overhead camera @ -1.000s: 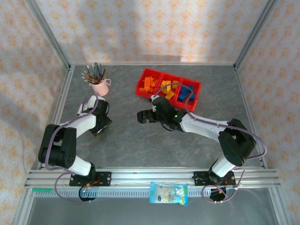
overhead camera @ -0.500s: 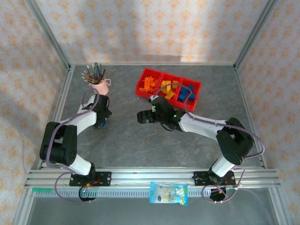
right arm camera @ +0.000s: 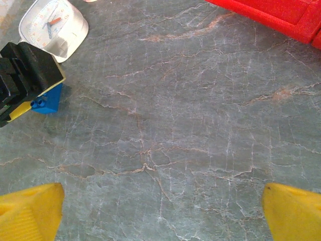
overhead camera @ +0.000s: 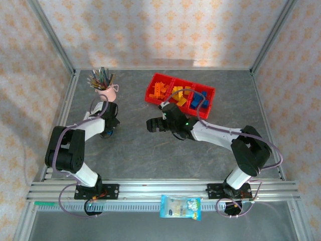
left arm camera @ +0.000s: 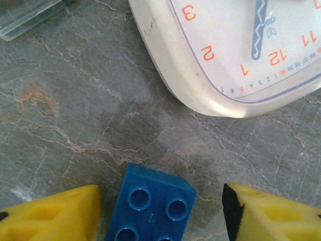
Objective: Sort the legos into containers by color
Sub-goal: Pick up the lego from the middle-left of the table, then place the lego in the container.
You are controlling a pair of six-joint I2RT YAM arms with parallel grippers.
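A blue lego (left arm camera: 150,208) lies studs-up on the grey table between the yellow fingers of my left gripper (left arm camera: 160,213). The left finger sits close against it and a gap remains at the right finger (left arm camera: 261,211), so the jaws are open around it. The same blue lego (right arm camera: 47,100) shows under the left gripper (right arm camera: 27,80) in the right wrist view. My right gripper (overhead camera: 152,125) hangs open over bare table mid-scene. The red containers (overhead camera: 149,96) at the back hold orange legos (overhead camera: 159,89), yellow legos (overhead camera: 178,94) and blue legos (overhead camera: 200,102), one colour per bin.
A white clock (left arm camera: 241,45) lies just beyond the blue lego. A pink cup of pencils (overhead camera: 106,90) stands behind the left gripper. A clear plastic piece (left arm camera: 25,15) sits at far left. A snack packet (overhead camera: 180,207) rests on the front rail.
The left gripper has shifted a little farther from the arm bases and settled over the blue lego, its jaws narrowing. The right arm has barely moved.
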